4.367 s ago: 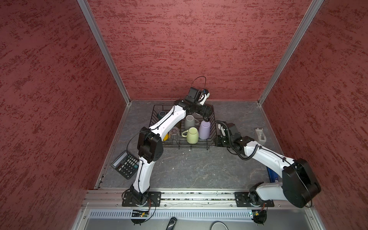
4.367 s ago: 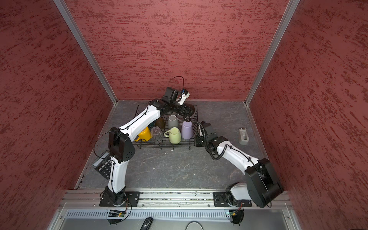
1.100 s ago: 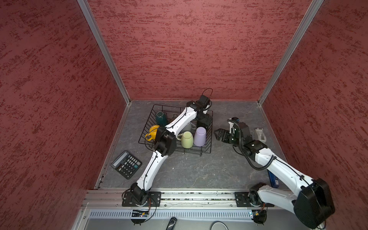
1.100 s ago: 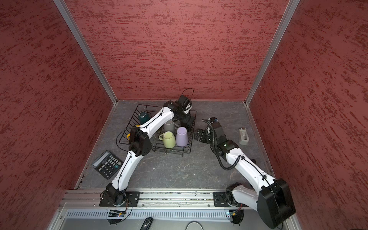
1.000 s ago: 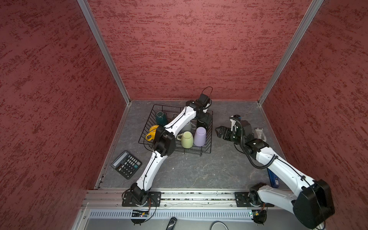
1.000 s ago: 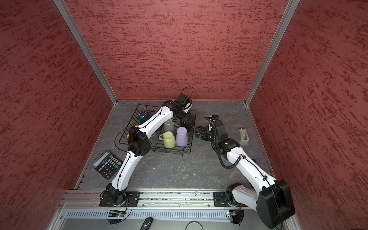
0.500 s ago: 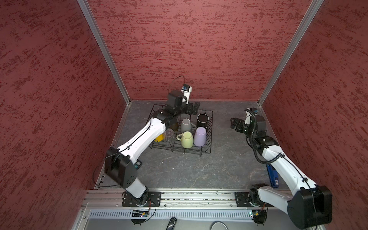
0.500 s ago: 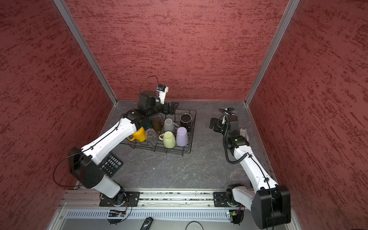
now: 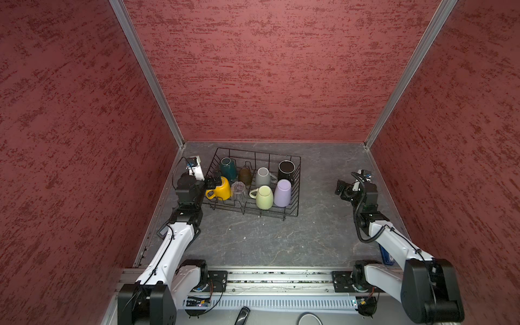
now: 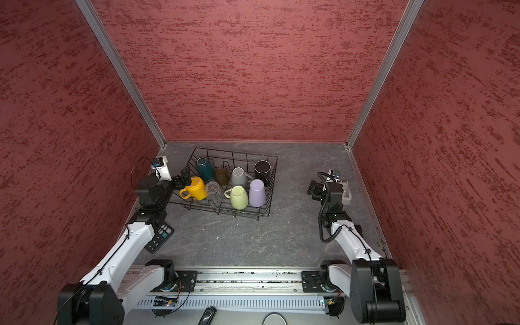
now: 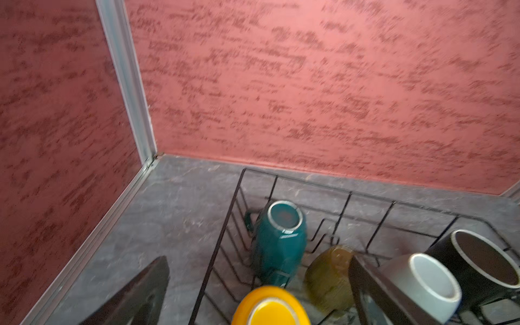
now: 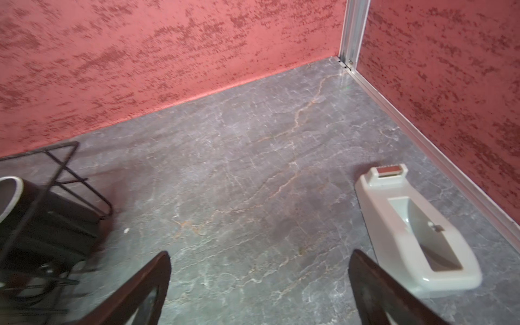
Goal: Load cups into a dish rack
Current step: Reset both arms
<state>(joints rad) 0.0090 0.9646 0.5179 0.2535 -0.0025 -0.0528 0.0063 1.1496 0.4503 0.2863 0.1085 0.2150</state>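
On the grey counter (image 9: 267, 242), toward its back, sits the dish rack (image 9: 253, 159), and we count all eight cups inside. The left tool (image 9: 213, 181) hangs spread and empty just beside the yellow mug (image 9: 221, 188). The right tool (image 9: 342, 190), also spread and empty, is well apart. We judge the mugs stiff, glazed and slippery, best gripped across the wall, and the clear glass (image 9: 239, 191) fragile.

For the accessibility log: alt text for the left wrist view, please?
The open left gripper hangs at the edge of a black wire dish rack holding a yellow mug nearest, a bottom-up teal mug and brown glass beyond, a grey mug and black mug beside them. Red walls rise behind the grey table.
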